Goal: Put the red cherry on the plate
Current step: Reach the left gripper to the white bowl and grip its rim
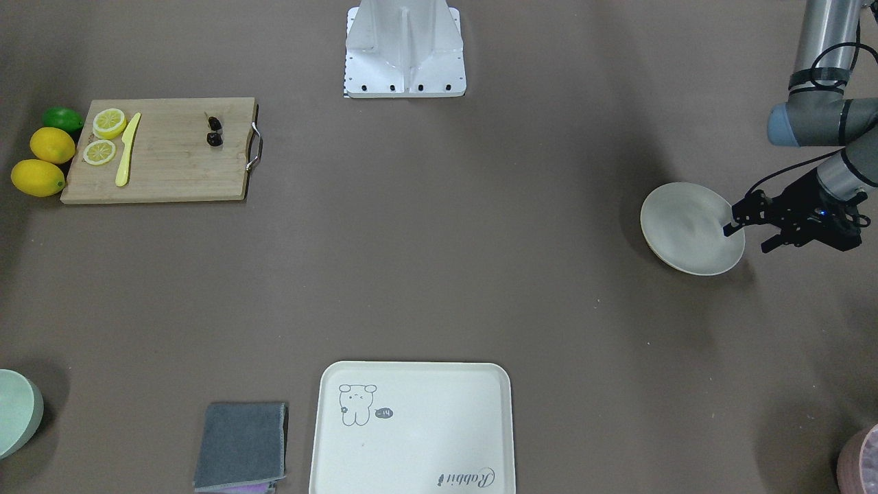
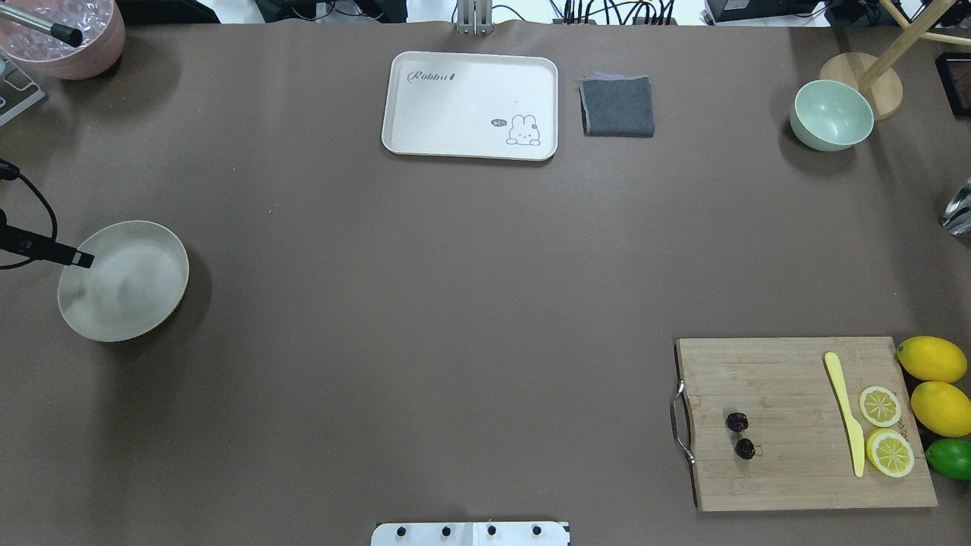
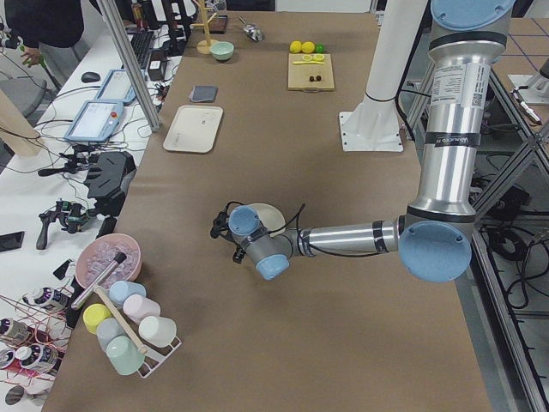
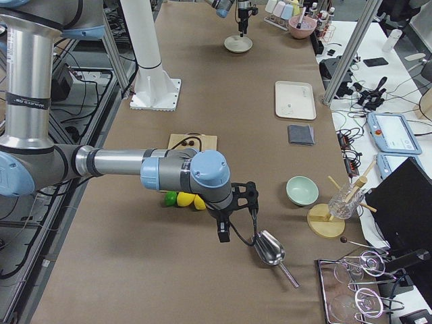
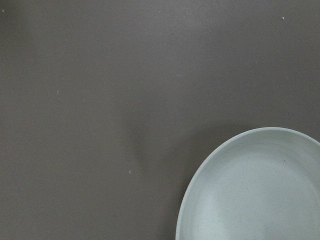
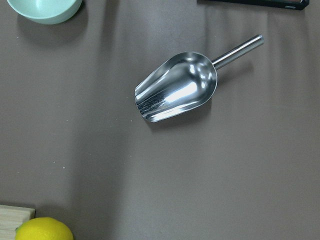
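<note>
The red cherry (image 1: 215, 132) is a dark maroon pair lying on a wooden cutting board (image 1: 171, 171), near its handle end; it also shows in the overhead view as the cherry (image 2: 740, 434). Far across the table sits the round cream plate (image 1: 686, 226), also plate (image 2: 125, 284), with nothing on it. My left gripper (image 1: 749, 239) stands open over the plate's rim. The left wrist view shows only part of the plate (image 5: 260, 195). My right gripper (image 4: 233, 219) hangs over a metal scoop (image 6: 175, 90); I cannot tell whether it is open or shut.
On the board lie a yellow knife (image 2: 846, 425) and two lemon slices (image 2: 884, 428). Two lemons (image 2: 937, 383) and a lime (image 2: 952, 459) sit beside it. A rectangular tray (image 2: 455, 98), grey cloth (image 2: 617, 106), green bowl (image 2: 831, 114) and pink bowl (image 2: 61, 38) line the far edge.
</note>
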`<state>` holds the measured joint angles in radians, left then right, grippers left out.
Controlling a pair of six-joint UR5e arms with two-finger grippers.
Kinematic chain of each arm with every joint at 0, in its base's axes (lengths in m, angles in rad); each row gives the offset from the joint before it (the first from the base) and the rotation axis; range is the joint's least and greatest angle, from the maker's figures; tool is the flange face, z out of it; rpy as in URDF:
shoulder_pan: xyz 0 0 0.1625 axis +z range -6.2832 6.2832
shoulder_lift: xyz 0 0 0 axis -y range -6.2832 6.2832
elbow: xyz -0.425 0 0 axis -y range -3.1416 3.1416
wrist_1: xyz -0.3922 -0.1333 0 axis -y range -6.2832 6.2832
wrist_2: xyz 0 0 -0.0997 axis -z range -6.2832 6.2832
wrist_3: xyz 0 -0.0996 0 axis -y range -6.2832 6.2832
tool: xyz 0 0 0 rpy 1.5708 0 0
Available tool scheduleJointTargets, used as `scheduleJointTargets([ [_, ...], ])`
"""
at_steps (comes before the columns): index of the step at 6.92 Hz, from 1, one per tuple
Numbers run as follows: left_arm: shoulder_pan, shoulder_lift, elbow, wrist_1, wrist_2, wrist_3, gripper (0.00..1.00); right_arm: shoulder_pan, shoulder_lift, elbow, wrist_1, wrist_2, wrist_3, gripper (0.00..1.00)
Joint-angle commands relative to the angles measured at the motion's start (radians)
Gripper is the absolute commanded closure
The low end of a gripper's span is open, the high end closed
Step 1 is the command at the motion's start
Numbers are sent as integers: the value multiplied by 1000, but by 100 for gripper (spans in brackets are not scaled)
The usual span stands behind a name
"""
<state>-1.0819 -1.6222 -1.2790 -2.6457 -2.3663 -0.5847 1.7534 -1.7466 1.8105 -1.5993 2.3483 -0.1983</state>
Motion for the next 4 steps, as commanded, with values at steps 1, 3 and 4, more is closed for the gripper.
scheduleJointTargets([
  [1, 19, 7, 13, -48, 13, -23, 22, 8, -8, 1, 1, 0, -3, 1],
  [3, 23, 12, 21, -77, 13, -17, 76, 12, -8, 1, 1, 2, -3, 1],
  [4, 27, 13, 39, -115, 13, -14, 100, 14, -8, 3, 1, 8, -3, 1],
])
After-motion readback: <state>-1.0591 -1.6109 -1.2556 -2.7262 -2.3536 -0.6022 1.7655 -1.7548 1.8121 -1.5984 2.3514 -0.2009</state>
